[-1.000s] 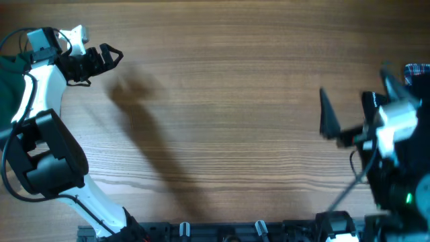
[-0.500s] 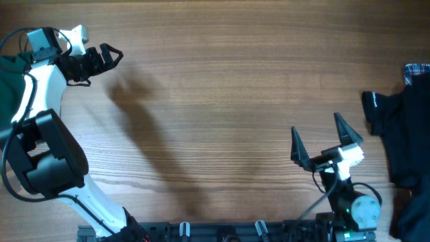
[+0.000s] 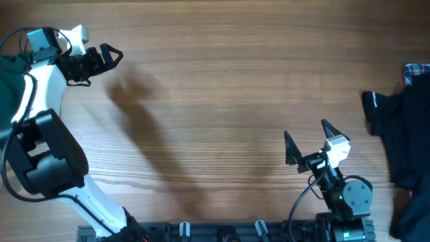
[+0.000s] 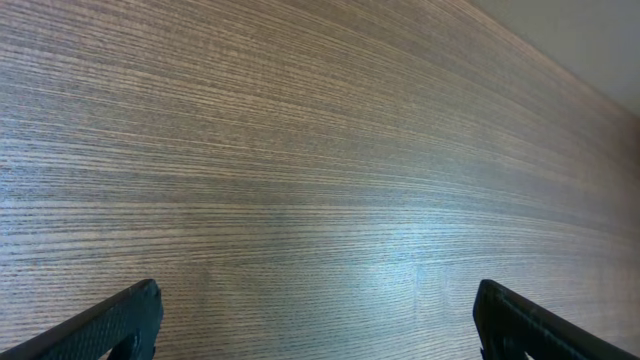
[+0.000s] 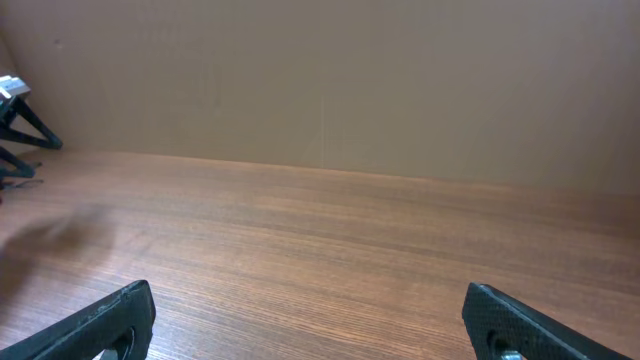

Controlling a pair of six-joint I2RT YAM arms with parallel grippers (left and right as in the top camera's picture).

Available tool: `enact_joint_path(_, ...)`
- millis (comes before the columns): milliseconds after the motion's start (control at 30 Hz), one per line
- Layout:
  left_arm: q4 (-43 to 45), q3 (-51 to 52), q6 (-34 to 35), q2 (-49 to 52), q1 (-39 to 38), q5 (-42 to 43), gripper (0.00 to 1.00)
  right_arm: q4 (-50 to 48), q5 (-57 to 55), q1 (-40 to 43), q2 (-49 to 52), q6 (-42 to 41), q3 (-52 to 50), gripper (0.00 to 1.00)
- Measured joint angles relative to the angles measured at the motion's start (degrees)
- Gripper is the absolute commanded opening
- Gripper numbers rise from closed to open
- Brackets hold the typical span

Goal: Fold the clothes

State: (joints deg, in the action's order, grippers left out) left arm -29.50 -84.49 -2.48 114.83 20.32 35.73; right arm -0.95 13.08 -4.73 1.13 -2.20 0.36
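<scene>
At counter (image 3: 222, 101) far-left edge: green clothes (image 3: 8, 74) bunched | left tool (image 3: 111, 57), right tool (image 3: 306, 132): both spread, empty | advice: pinch one hem; drag it to centre before folding

bright even light, soft diagonal shadow across the table (image 3: 235, 81)

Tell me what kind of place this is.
Likely a robot lab bench: wood-grain table, left arm and right arm mounted at its edge, dark green garment and black garment at the sides.
</scene>
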Motion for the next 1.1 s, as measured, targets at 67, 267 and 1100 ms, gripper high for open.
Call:
enact_joint_path(67, 0.0, 0.0, 0.0, 0.0, 0.0, -0.02, 1.0, 0.0, 0.0, 0.0, 0.0, -0.17, 0.0, 1.0)
enact_joint_path(267, 0.0, 0.0, 0.0, 0.0, 0.0, -0.02, 1.0, 0.0, 0.0, 0.0, 0.0, -0.17, 0.0, 1.0)
enact_joint_path(1100, -1.64, 0.26, -0.02, -28.26, -25.75, -1.2, 1.0, 0.09, 0.0, 0.0, 0.04, -0.17, 0.0, 1.0)
